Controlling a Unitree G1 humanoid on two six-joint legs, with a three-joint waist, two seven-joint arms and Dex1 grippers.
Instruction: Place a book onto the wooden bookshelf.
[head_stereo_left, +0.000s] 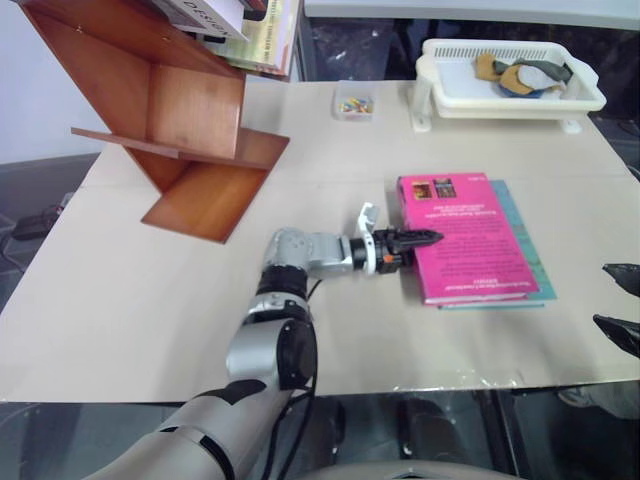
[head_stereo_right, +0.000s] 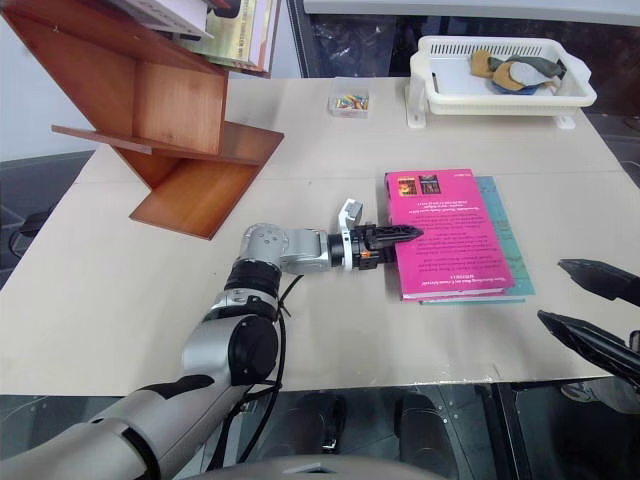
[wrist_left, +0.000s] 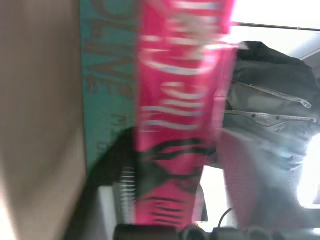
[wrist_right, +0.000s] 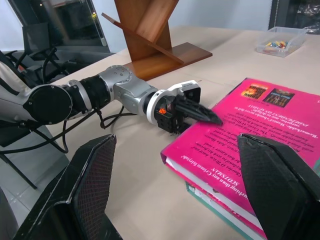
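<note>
I have my left gripper (head_stereo_left: 412, 243) reaching across the table (head_stereo_left: 120, 300) toward the right. Its black fingers are pinched on the left edge of the pink book (head_stereo_left: 462, 240), one finger on top of the cover and, as the left wrist view suggests, one under it. So I think the book is grabbed, but it still lies flat.

The pink book rests on top of a teal book (head_stereo_left: 522, 232), in the middle right of the table. Its long side runs from near to far, and my gripper bites it from the side, about halfway along.

My right gripper (head_stereo_right: 592, 311) waits at the near right edge with its fingers spread wide and nothing in them. The left one is the closer one and has the book.

The wooden bookshelf (head_stereo_left: 170, 110) stands at the far left, well apart from the book. So my next move would have to lift the book and carry it left and away from me. The grip is only on one edge, so the book may droop or slip.
</note>
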